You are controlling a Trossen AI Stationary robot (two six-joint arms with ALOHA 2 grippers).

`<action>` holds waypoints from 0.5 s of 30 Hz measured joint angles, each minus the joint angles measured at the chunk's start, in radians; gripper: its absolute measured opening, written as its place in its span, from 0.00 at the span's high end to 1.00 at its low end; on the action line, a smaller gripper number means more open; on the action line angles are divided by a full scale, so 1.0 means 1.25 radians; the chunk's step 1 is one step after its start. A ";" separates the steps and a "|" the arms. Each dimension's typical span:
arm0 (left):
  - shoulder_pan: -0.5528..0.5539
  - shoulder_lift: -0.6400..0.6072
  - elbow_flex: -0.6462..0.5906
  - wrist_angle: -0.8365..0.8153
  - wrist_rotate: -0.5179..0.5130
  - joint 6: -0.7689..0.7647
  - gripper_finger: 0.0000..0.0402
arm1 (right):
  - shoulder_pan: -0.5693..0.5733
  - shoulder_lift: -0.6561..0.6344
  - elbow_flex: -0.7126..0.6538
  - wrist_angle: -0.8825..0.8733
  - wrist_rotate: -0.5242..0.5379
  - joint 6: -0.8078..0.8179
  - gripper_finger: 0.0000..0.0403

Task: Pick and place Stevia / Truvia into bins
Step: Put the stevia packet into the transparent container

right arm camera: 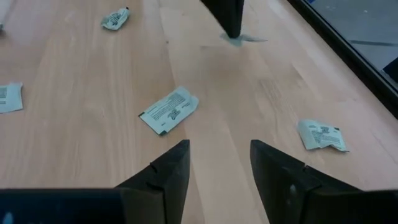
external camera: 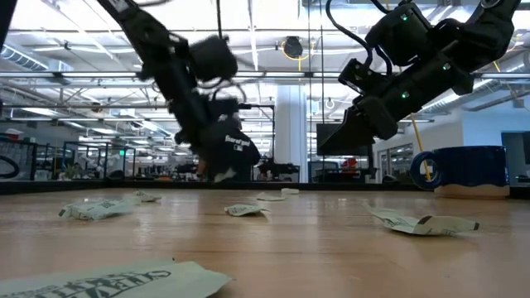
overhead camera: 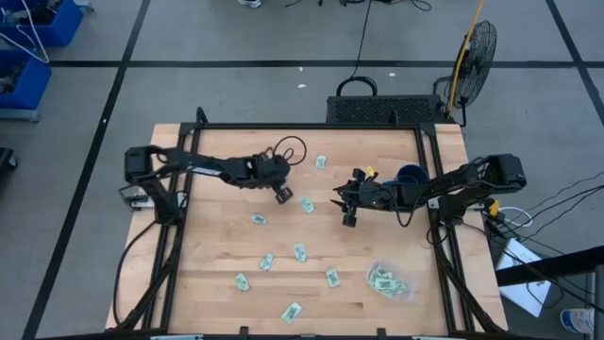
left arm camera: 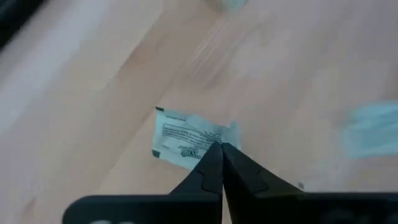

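Observation:
Several pale green and white Stevia sachets [overhead camera: 299,251] lie flat, scattered over the wooden table. The clear bin [overhead camera: 387,281] sits near the table's near right corner with a few sachets inside. My left gripper [left arm camera: 221,147] is over the table's far middle [overhead camera: 283,195], shut on one sachet [left arm camera: 186,137]. My right gripper [right arm camera: 217,165] is open and hovers right of centre [overhead camera: 347,215], touching nothing. A sachet [right arm camera: 169,111] lies on the table ahead of its fingers. My left gripper pinches the sachet by one edge [left arm camera: 214,138], between the two fingers at their free ends. The fingers point steeply down from above. The right wrist view shows the sachet [right arm camera: 244,38] hanging at the fingertip close over the table; whether it is clear of the wood I cannot tell.
A dark blue mug [overhead camera: 411,177] stands near the table's right edge, behind my right arm. A dark cable loop [overhead camera: 291,149] sticks out from my left arm. Black frame rails [overhead camera: 311,127] run along the table's sides. Another sachet [right arm camera: 320,134] lies beside my right gripper.

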 joint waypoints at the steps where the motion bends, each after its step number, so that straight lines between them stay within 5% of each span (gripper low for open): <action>1: -0.009 -0.014 0.000 0.003 0.013 0.000 0.99 | 0.000 0.000 0.000 0.000 0.000 0.000 0.60; 9: -0.088 -0.098 -0.001 0.074 0.146 0.002 0.99 | 0.003 0.000 0.000 0.066 0.000 -0.006 0.60; 15: -0.119 -0.103 -0.001 0.186 0.395 0.010 0.99 | 0.029 0.000 0.000 0.140 -0.022 -0.045 0.60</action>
